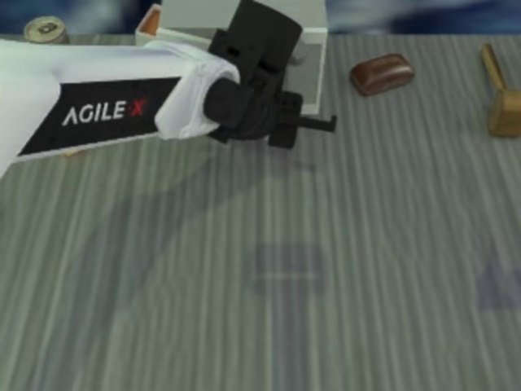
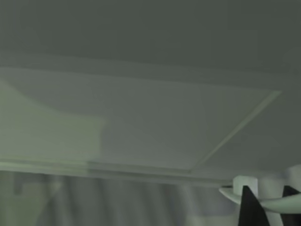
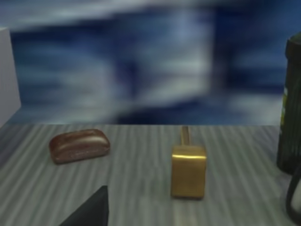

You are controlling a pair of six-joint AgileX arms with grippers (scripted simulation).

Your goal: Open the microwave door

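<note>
Microwave [image 1: 313,32] sits at counter's [image 1: 326,269] far edge, left of centre: boxy, pale grey-white, mostly hidden under your left arm. Microwave door [image 2: 141,122] fills left wrist view: flat, smooth, framed panel. Left end effector [image 1: 326,124] hovers at front corner; finger spread, you cannot tell. Open counter to the right up to glossy brown loaf [image 1: 382,73] and brass-coloured mallet [image 1: 501,94]. Right end effector's dark fingers show at the lower edges of right wrist view.

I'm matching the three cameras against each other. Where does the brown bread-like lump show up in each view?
Top view: brown lump at the far edge, right of the microwave.
Left wrist view: not in it.
Right wrist view: lump beside the golden mallet.
Shared landmark: the mallet.
</note>
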